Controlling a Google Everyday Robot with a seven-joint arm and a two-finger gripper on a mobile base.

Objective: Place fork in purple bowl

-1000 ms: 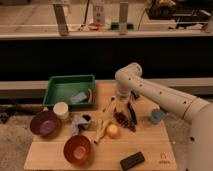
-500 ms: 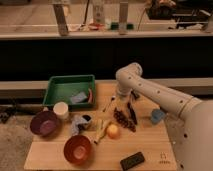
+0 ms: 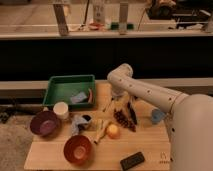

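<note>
Desk: Where do things stand?
Photographer: Purple bowl [image 3: 45, 123] at the table [image 3: 150, 150]'s near left; gripper [image 3: 118, 103] at centre, grip state impossible to tell; fork [image 3: 106, 105] just left of it.
Desk: How will it handle?
Photographer: Likely light, stiff, slick: pinch mid-handle. Its long axis slants near-left to far-right; head end unclear.

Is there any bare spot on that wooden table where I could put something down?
Yes: the front right of the table, between the black block and blue cup, is bare. So is the front left corner in front of the purple bowl. The middle is crowded, around the gripper hanging beside the green tray.
</note>
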